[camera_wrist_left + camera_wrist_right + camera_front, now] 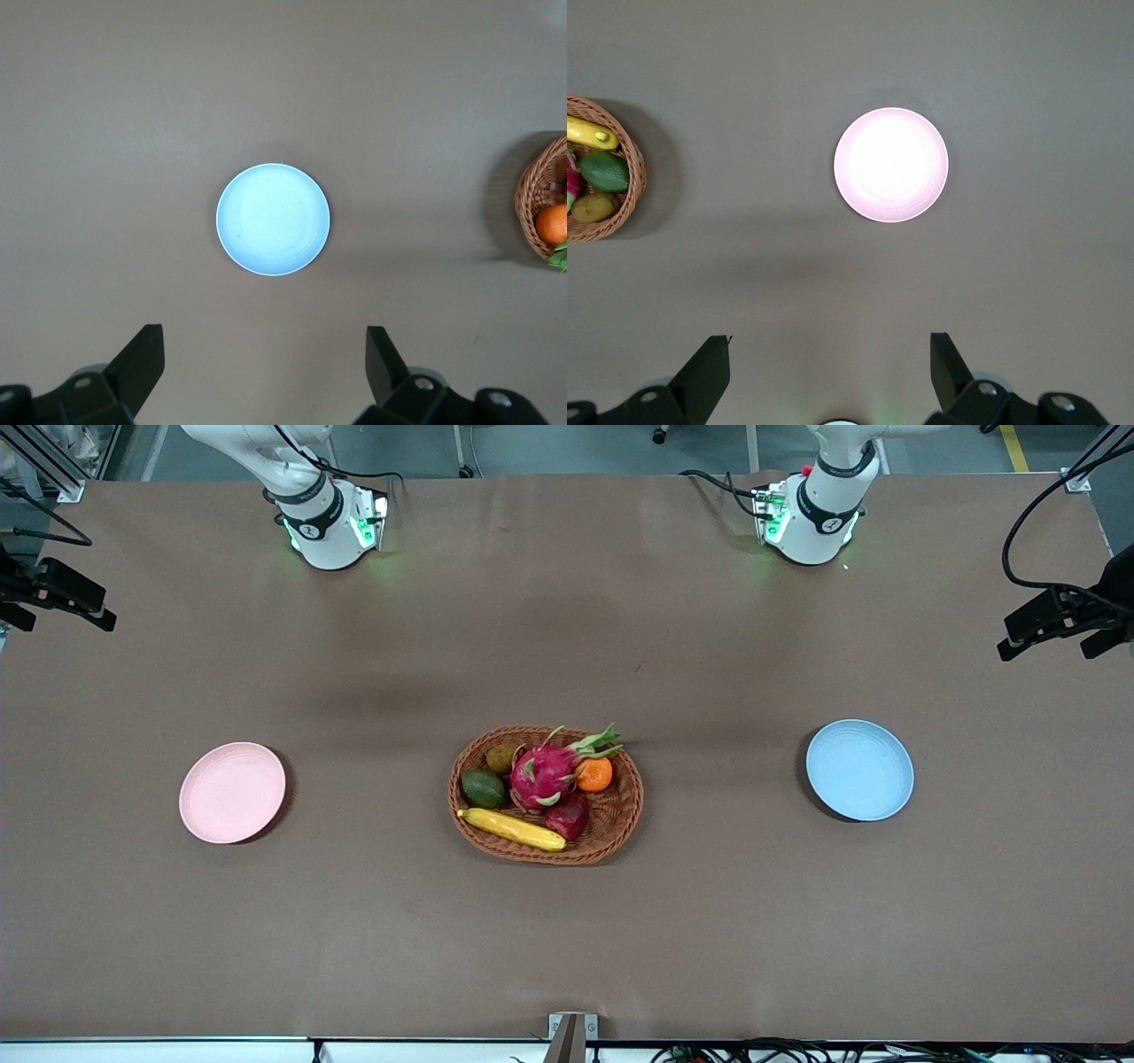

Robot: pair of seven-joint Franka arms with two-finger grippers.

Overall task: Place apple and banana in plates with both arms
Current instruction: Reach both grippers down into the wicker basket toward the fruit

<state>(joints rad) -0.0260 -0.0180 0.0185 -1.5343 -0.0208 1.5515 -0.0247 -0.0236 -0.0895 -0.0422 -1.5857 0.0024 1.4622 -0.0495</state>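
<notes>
Both plates sit bare: the pink plate (pixel 232 792) toward the right arm's end, the blue plate (pixel 859 770) toward the left arm's. The left hand (pixel 264 354) and right hand (pixel 830 359) hang high over them, spread wide. Apple (pixel 569 816) and banana (pixel 511 829) crowd the basket (pixel 622 815) mid-desk; reaching together, the arms could clash, or nudge the dragon fruit (pixel 545 772)
</notes>
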